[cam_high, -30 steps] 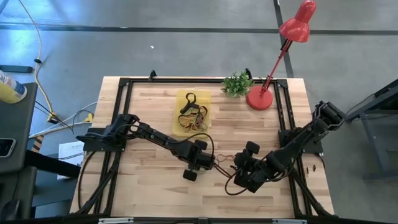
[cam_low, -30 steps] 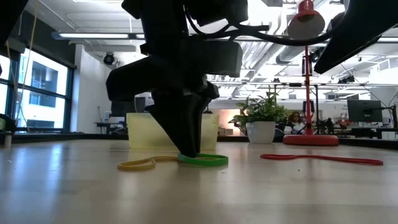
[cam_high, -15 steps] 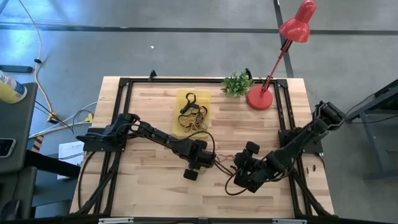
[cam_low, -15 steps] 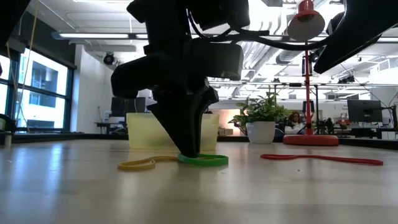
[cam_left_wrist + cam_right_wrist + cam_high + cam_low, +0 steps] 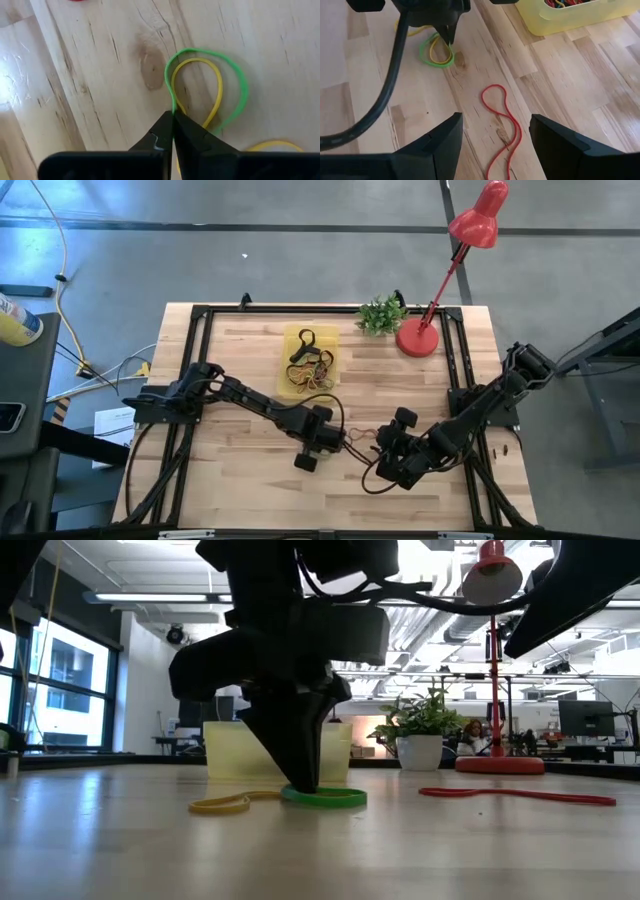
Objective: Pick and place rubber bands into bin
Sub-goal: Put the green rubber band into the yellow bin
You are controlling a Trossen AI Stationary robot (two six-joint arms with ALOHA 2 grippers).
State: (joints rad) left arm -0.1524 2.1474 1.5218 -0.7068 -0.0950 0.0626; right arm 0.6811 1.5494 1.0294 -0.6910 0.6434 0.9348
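Observation:
My left gripper [image 5: 335,442] stands fingertips-down on the table [image 5: 305,785], shut at the edge of a green rubber band [image 5: 235,80]. A yellow band [image 5: 215,85] lies inside the green loop, and another yellow band [image 5: 225,804] trails beside it. A long red band [image 5: 500,115] lies flat on the wood in front of my right gripper [image 5: 495,150], which is open, well above the table and touches nothing. The yellow bin [image 5: 310,360] sits toward the far edge with several bands inside. My left gripper pinches the green rubber band at the nearest point of its loop [image 5: 173,107], between the very tips of its two fingers. The fingers come from above, pointing down. The band lies flat and slack on the table. Whether the yellow band beside the tips is also caught I cannot tell.
A red lamp base [image 5: 417,338] and a small potted plant [image 5: 381,313] stand at the far right of the table. A black frame [image 5: 200,315] runs round the table edge. Bare wood [image 5: 230,450] lies near the left arm.
My left gripper has rocked slightly sideways and come back, its fingertips staying down on the green band at the table.

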